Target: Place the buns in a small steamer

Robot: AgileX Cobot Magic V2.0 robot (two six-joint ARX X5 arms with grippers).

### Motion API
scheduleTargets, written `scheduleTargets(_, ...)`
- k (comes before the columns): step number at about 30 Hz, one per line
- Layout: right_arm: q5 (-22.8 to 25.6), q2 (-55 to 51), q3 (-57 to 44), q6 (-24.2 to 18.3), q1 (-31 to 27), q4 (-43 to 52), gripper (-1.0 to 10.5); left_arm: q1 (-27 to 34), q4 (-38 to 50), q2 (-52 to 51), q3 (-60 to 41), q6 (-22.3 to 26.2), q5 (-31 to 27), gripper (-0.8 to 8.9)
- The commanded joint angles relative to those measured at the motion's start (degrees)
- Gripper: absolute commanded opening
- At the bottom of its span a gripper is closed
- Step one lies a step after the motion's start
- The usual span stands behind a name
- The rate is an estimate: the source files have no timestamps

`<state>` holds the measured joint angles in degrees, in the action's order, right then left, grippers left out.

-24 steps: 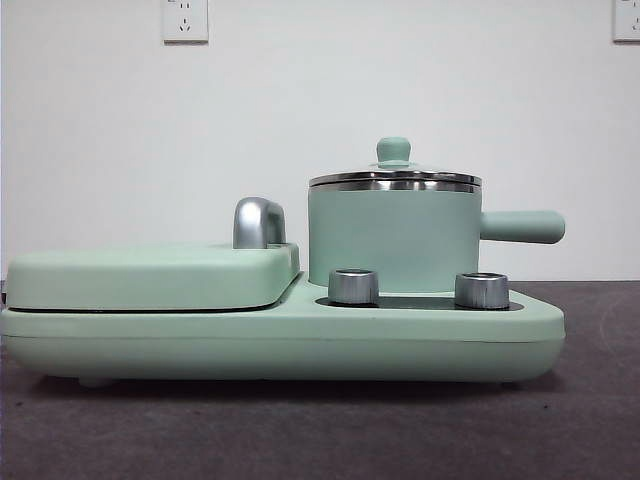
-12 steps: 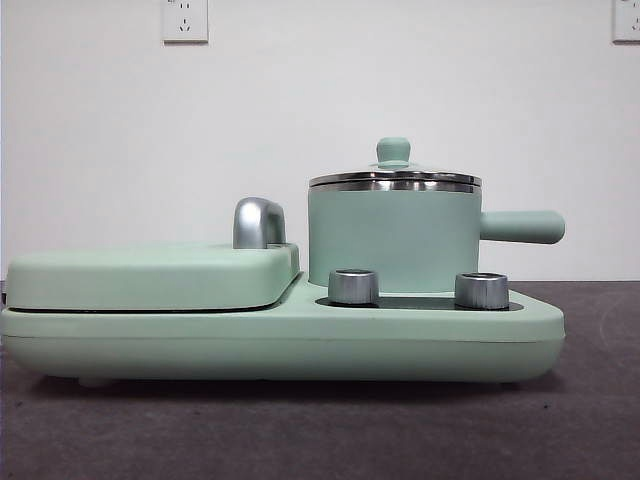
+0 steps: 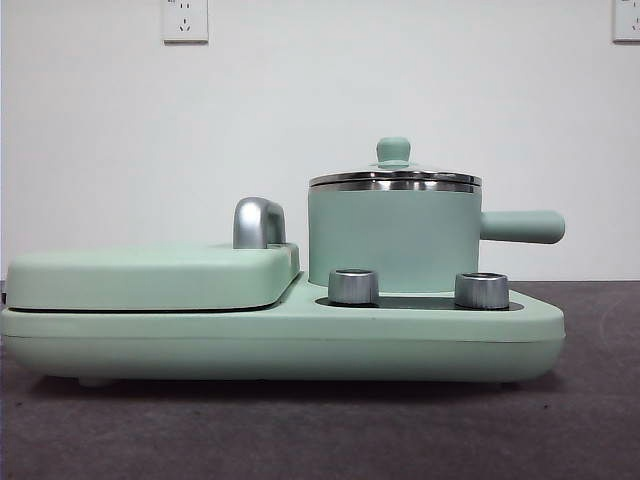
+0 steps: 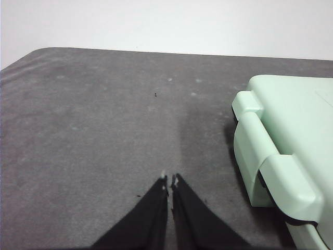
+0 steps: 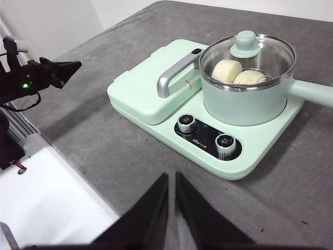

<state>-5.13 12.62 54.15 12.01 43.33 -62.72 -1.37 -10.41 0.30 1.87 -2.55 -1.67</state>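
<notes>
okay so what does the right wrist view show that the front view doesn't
Only the right wrist view shows the two buns inside the small steamer under its glass lid, plus the shut right gripper and the left gripper off to one side. Only the front view shows the wall sockets. Both show the steamer, griddle section and two knobs.

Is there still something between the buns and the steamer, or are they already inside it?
Nothing stands between them: both buns already lie inside the steamer, under its closed glass lid.
</notes>
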Motion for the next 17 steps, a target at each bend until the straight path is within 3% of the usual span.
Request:
scheduleTargets(1, 0.04, -0.04, 0.59, -0.46, 0.42, 0.55, 0.2, 0.0, 0.17, -0.09, -1.14, 0.39, -0.28, 0.17)
scheduleTargets(17, 1.86, -0.17, -0.44, -0.46, -2.32, 0.61, 0.2, 0.0, 0.17, -0.09, -1.14, 0.39, -0.28, 0.17)
